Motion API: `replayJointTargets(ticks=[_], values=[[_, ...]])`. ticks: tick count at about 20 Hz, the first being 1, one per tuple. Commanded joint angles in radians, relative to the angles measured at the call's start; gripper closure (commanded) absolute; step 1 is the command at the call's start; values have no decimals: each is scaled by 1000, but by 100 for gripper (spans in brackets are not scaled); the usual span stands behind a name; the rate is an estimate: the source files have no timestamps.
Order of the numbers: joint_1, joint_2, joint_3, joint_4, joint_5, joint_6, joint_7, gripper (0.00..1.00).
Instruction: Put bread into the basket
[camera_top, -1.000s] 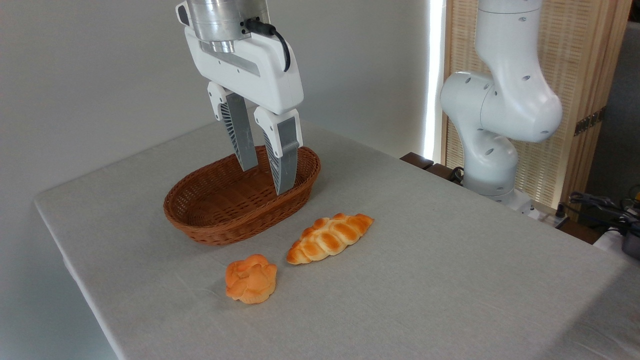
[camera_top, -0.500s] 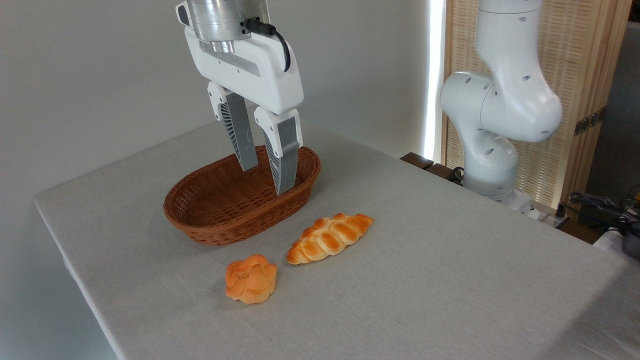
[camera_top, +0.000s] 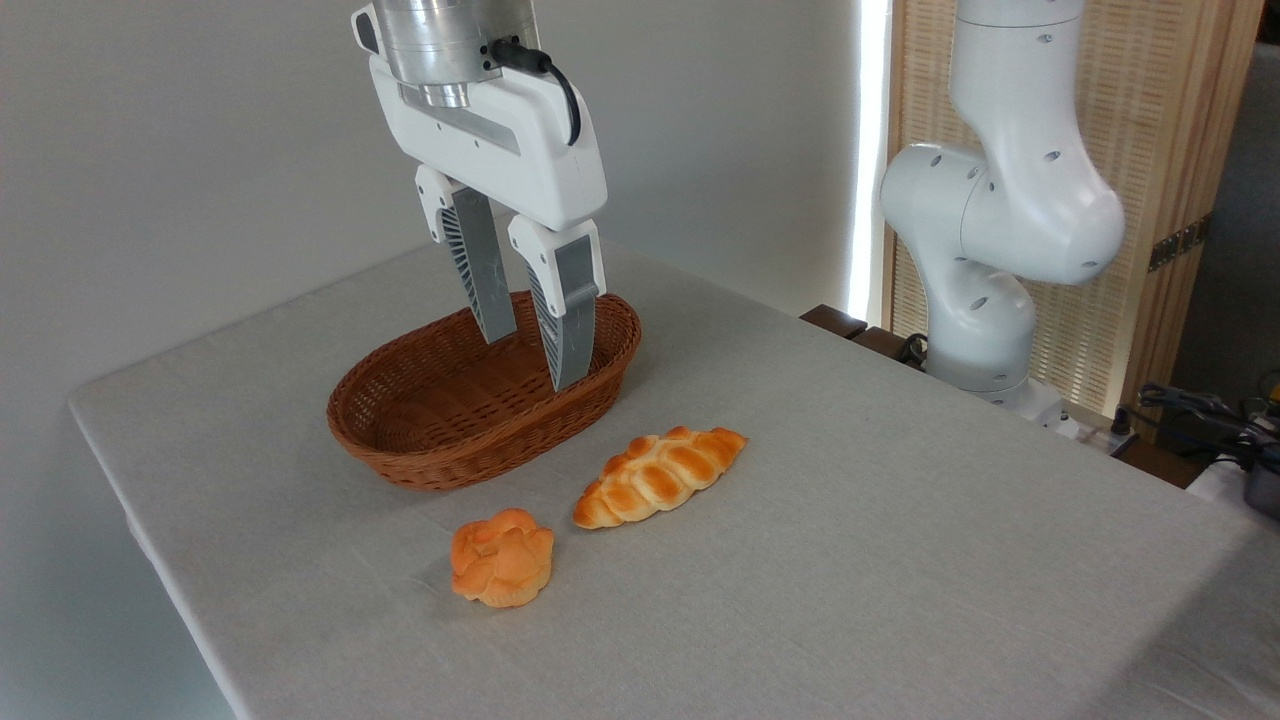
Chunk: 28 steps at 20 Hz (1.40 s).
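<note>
Orange and lumpy, the bread (camera_top: 501, 558) sits on the table (camera_top: 850, 560) near the front edge, well apart from my gripper (camera_top: 532, 352), which hangs empty with its jaws parted over the basket (camera_top: 440, 455). It looks light and probably soft, so I'd pinch it gently across its rounded sides

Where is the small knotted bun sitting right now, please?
The bun lies on the table near its front edge, left of and in front of the braided loaf, in front of the basket.
</note>
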Motion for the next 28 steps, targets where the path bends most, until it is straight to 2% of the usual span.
replayJointTargets(ticks=[1,11,20,22,25,28], values=[[1,-4,3,-4,-18,-4,12,0],[1,-2,3,1,-18,10,12,0],[-4,35,-12,-10,-17,29,9,0],[-4,38,-12,-37,-17,68,9,0],[-6,36,-32,-115,-18,186,9,0],[-7,24,-56,-238,-10,318,12,0]])
